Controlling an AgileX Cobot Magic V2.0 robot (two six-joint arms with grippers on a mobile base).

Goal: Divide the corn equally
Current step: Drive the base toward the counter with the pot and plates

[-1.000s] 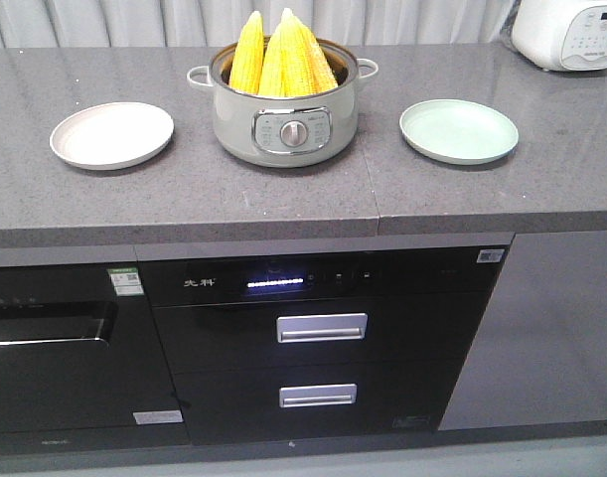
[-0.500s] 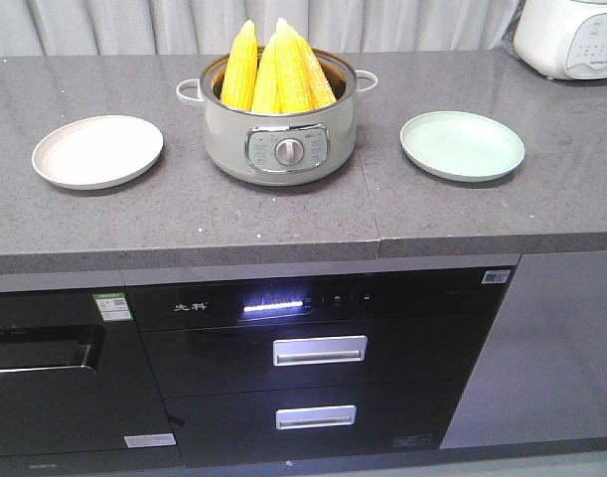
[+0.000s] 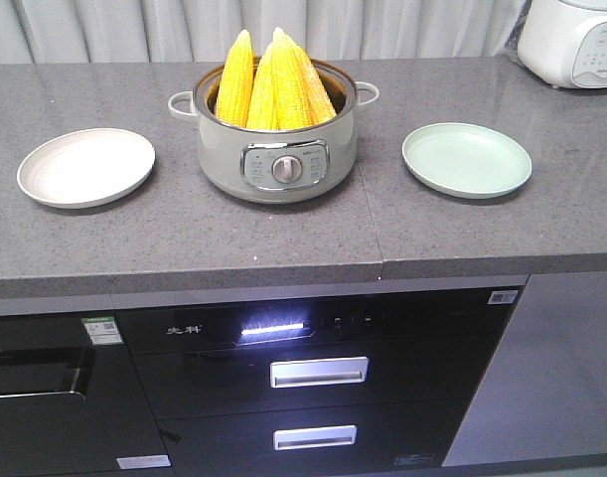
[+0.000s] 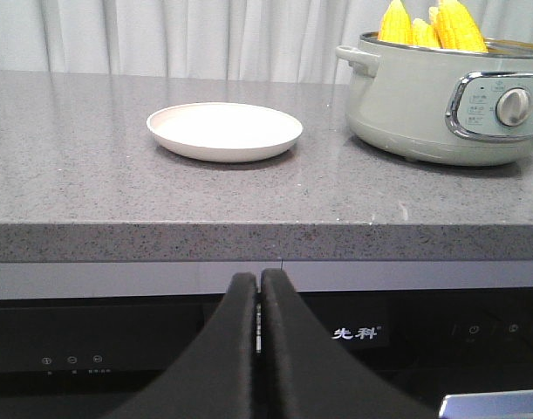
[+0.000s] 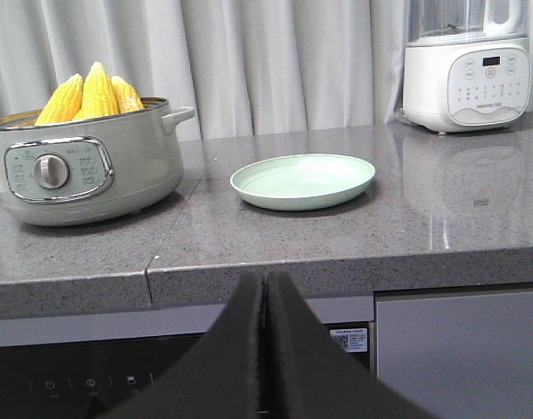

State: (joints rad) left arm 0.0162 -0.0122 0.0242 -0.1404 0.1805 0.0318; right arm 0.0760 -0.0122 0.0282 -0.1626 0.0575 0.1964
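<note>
place: kitchen | evidence: stone countertop, electric pot, built-in drawer appliance

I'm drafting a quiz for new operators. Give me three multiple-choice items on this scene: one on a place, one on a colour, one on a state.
1. Where are the corn cobs?
A) in a basket
B) standing in the electric pot
C) on a cutting board

2. What colour is the plate on the robot's right?
A) pale green
B) red
C) black

3. How do the jaws of the left gripper stand?
A) wide open
B) shut on a cob
C) shut, holding nothing

Answers:
1 B: the cobs stand pointed end up inside the pot.
2 A: the front and right wrist views both show it pale green.
3 C: the jaws touch with nothing between them.
</note>
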